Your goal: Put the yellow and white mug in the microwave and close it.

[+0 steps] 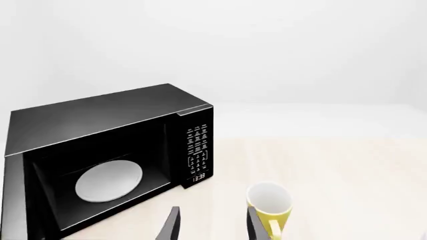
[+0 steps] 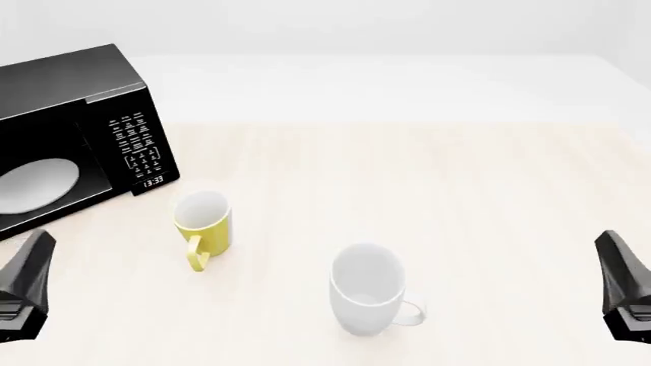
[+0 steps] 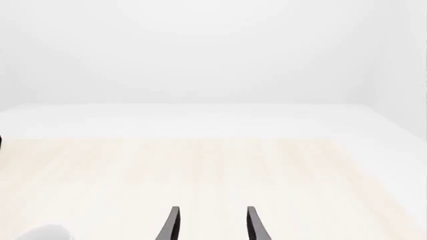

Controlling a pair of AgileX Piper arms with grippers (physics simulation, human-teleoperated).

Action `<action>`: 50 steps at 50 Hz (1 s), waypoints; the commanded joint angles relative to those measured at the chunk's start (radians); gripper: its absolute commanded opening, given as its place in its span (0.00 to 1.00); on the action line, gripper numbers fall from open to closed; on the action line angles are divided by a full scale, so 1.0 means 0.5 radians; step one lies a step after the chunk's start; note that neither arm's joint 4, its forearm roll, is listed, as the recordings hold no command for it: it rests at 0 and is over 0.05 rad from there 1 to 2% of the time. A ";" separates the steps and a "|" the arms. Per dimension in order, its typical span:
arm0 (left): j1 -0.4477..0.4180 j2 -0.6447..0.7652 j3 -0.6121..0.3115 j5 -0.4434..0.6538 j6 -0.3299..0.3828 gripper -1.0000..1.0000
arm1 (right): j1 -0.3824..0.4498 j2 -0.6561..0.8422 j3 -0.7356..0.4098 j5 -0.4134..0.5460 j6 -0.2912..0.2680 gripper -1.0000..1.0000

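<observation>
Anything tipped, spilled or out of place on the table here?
Nothing stands out. The yellow and white mug and the white mug both stand upright and apart, and the microwave is open, its turntable plate bare.

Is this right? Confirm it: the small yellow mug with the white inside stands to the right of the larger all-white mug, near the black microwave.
Not quite. In the front view the small yellow mug with the white inside stands left of the larger all-white mug, near the black microwave.

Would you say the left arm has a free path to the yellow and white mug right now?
Probably yes. The left hand is open and holds nothing, and the yellow and white mug stands upright on bare table ahead of it, apart from the microwave and the white mug.
</observation>
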 commanded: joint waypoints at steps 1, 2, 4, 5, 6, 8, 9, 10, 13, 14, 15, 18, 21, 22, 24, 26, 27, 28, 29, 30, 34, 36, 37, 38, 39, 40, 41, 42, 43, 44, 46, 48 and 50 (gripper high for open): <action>0.017 0.013 -0.017 -0.002 -0.033 1.00 | 0.005 0.003 -0.006 -0.009 -0.027 1.00; 0.016 0.014 -0.018 -0.001 -0.033 1.00 | 0.004 0.004 -0.006 -0.007 -0.033 1.00; 0.017 0.012 -0.021 0.001 -0.033 1.00 | 0.002 0.003 -0.006 -0.009 -0.034 1.00; 0.017 0.010 -0.023 0.005 -0.035 1.00 | 0.007 0.003 -0.006 -0.010 -0.033 1.00; 0.016 0.010 -0.024 0.007 -0.035 1.00 | 0.008 0.003 -0.006 -0.009 -0.033 1.00; 0.019 0.009 -0.026 0.009 -0.019 1.00 | 0.024 0.004 -0.006 -0.007 -0.031 1.00; 0.021 0.008 -0.026 0.010 -0.019 1.00 | 0.026 0.005 -0.006 -0.007 -0.031 1.00; 0.031 0.030 -0.023 0.000 0.015 1.00 | 0.024 0.004 -0.006 -0.007 -0.030 1.00; 0.028 0.028 -0.025 0.000 0.004 1.00 | 0.028 0.005 -0.006 -0.006 -0.028 1.00; 0.028 0.028 -0.025 0.000 0.004 1.00 | 0.028 0.005 -0.006 -0.006 -0.028 1.00; 0.024 0.023 -0.028 0.009 -0.002 1.00 | 0.028 0.005 -0.006 -0.006 -0.026 1.00; 0.031 0.028 -0.028 0.004 -0.006 1.00 | 0.028 0.005 -0.006 -0.006 -0.026 1.00; 0.019 0.020 -0.027 0.015 -0.005 1.00 | 0.028 0.005 -0.006 -0.006 -0.026 1.00; 0.024 0.023 -0.026 0.013 0.000 1.00 | 0.028 0.006 -0.006 -0.006 -0.026 1.00; 0.019 0.029 -0.026 0.009 -0.003 1.00 | 0.028 0.006 -0.006 -0.006 -0.027 1.00; 0.023 0.034 -0.025 0.003 0.004 1.00 | 0.028 0.006 -0.006 -0.006 -0.026 1.00; 0.023 0.035 -0.025 0.003 0.004 1.00 | 0.028 0.006 -0.006 -0.006 -0.026 1.00; 0.023 0.035 -0.025 0.003 0.004 1.00 | 0.028 0.006 -0.006 -0.006 -0.026 1.00; -0.010 0.057 -0.019 -0.004 0.004 1.00 | 0.028 0.005 -0.006 -0.006 -0.026 1.00; -0.010 0.058 -0.019 -0.006 0.004 1.00 | 0.028 0.005 -0.006 -0.006 -0.026 1.00; -0.010 0.058 -0.019 -0.006 0.004 1.00 | 0.028 0.005 -0.006 -0.006 -0.026 1.00; -0.010 0.058 -0.019 -0.006 0.004 1.00 | 0.028 0.005 -0.006 -0.006 -0.026 1.00; -0.104 0.160 0.002 -0.052 0.009 1.00 | 0.028 0.005 -0.006 -0.006 -0.026 1.00; -0.144 0.216 0.004 -0.082 0.008 1.00 | 0.028 0.005 -0.006 -0.006 -0.026 1.00; -0.144 0.221 0.004 -0.087 0.008 1.00 | 0.028 0.005 -0.006 -0.006 -0.026 1.00; -0.169 0.281 0.005 -0.118 -0.010 1.00 | 0.028 0.005 -0.006 -0.006 -0.026 1.00; -0.188 0.292 0.005 -0.122 -0.001 1.00 | 0.028 0.006 -0.006 -0.006 -0.026 1.00; -0.188 0.292 0.005 -0.122 -0.001 1.00 | 0.028 0.006 -0.006 -0.006 -0.026 1.00; -0.188 0.292 0.005 -0.122 -0.001 1.00 | 0.028 0.006 -0.006 -0.006 -0.026 1.00; -0.188 0.292 0.005 -0.122 -0.001 1.00 | 0.028 0.006 -0.006 -0.006 -0.026 1.00; -0.188 0.292 0.005 -0.122 -0.001 1.00 | 0.028 0.006 -0.006 -0.006 -0.026 1.00; -0.188 0.292 0.005 -0.122 -0.001 1.00 | 0.028 0.006 -0.006 -0.006 -0.026 1.00; -0.294 0.407 0.005 -0.195 -0.017 1.00 | 0.028 0.006 -0.006 -0.006 -0.026 1.00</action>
